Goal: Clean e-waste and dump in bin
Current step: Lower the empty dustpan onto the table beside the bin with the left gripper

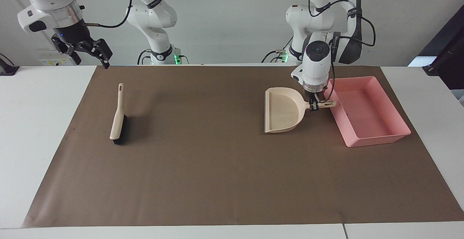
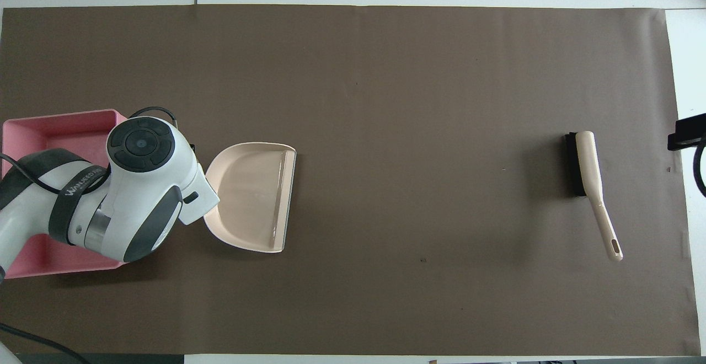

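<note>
The pink bin (image 1: 377, 139) stands on the brown mat at the left arm's end and also shows in the overhead view (image 2: 49, 129). A small dark speck (image 1: 347, 115) lies inside it; I cannot tell what it is. No e-waste scrap shows clearly. My left gripper (image 1: 314, 105) is shut on the handle of the beige dustpan (image 1: 282, 110), which is held low over the mat beside the bin, toward the table's middle. In the overhead view the arm hides that gripper, and the dustpan (image 2: 253, 196) shows. My right gripper (image 1: 81, 50) is open and empty, raised over the table's edge.
A beige brush with black bristles (image 1: 117, 119) lies on the mat toward the right arm's end; it also shows in the overhead view (image 2: 587, 171). The brown mat (image 1: 217, 166) covers most of the table.
</note>
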`<state>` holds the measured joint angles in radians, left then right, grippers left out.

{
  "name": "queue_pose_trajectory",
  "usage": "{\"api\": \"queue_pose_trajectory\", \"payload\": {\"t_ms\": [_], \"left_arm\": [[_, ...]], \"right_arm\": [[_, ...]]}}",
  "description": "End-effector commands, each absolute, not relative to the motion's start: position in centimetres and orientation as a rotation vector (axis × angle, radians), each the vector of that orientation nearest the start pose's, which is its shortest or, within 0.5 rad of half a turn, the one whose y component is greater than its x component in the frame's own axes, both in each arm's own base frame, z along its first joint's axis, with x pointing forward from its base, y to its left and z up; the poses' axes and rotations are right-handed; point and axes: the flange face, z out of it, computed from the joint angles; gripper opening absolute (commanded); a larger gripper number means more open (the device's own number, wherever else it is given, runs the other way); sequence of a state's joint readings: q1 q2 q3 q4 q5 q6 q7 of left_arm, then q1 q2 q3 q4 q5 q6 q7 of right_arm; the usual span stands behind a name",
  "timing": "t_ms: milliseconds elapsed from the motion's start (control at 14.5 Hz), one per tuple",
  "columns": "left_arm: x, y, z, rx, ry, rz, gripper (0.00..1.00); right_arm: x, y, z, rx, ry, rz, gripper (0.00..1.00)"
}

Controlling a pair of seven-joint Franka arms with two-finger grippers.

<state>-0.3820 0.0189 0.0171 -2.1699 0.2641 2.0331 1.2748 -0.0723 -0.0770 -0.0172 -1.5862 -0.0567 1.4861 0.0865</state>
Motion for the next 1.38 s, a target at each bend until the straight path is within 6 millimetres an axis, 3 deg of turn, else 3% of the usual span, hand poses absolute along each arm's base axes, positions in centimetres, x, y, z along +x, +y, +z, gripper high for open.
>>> {"api": "queue_pose_trajectory", "payload": {"t_ms": [0, 344, 619, 826, 964, 1032, 1170, 1308], "left_arm": [[49.3, -17.6, 36.3, -1.896, 2.322, 0.327, 0.00], [48.7, -19.3, 33.6, -1.889, 2.329, 0.309, 0.00], [48.1, -19.5, 33.1, -1.955, 2.269, 0.309, 0.02], [48.2, -19.8, 34.0, -2.092, 2.121, 0.294, 0.65], [48.5, -19.6, 36.2, -2.196, 1.990, 0.268, 0.89], [48.5, -19.3, 37.5, -2.246, 1.923, 0.257, 0.94], [48.0, -17.8, 39.5, -2.352, 1.776, 0.261, 0.95], [47.6, -15.9, 40.1, -2.615, 1.372, 0.285, 0.95]], "right_arm": [[51.4, -4.7, 64.3, -3.169, 0.287, 0.121, 1.00], [51.2, -4.6, 64.3, -3.169, 0.284, 0.119, 1.00], [51.1, -4.6, 64.2, -3.170, 0.274, 0.132, 1.00], [51.0, -4.5, 64.4, -3.169, 0.284, 0.127, 1.00], [51.1, -4.5, 64.4, -3.168, 0.284, 0.122, 1.00], [51.1, -4.4, 64.4, -3.169, 0.279, 0.122, 1.00], [51.1, -3.8, 64.5, -3.170, 0.267, 0.119, 1.00], [51.2, -3.7, 64.5, -3.171, 0.262, 0.114, 1.00]]}}
